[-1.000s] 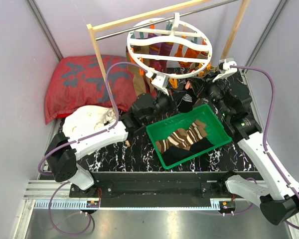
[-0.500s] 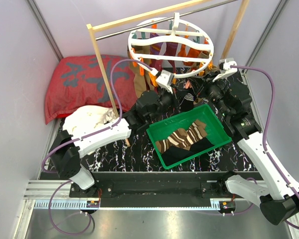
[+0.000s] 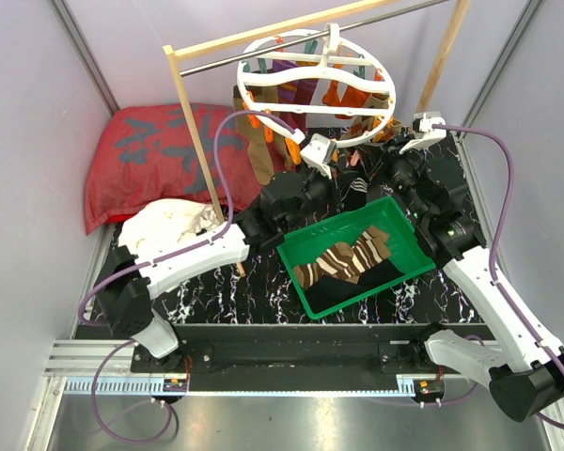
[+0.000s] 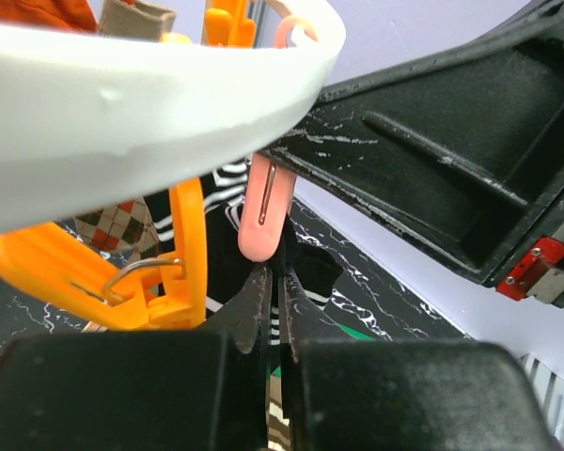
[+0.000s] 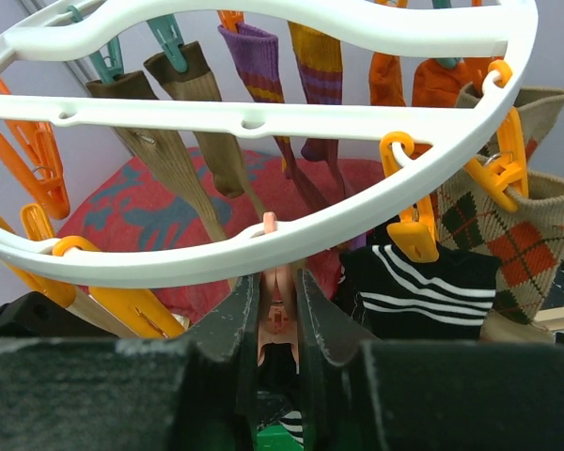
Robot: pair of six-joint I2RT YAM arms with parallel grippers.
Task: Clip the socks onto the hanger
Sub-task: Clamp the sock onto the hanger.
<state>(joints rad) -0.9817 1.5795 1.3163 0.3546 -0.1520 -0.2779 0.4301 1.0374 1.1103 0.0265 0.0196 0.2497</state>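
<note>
squeezing a salmon clip (image 5: 276, 315) on round white plastic hanger (image 5: 216, 265), right gripper (image 5: 277, 282) barely open; left gripper (image 4: 274, 275) pinched tight, contents unclear; black striped sock (image 5: 423, 296) looks limp; grab the cuff

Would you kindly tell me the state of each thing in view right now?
Hanger: hanging tilted, several socks clipped on.
Pink clip: gripped by right pincer.
Right pincer: shut on pink clip.
Left pincer: shut, tips just under pink clip.
Bin: holds loose socks.
</note>
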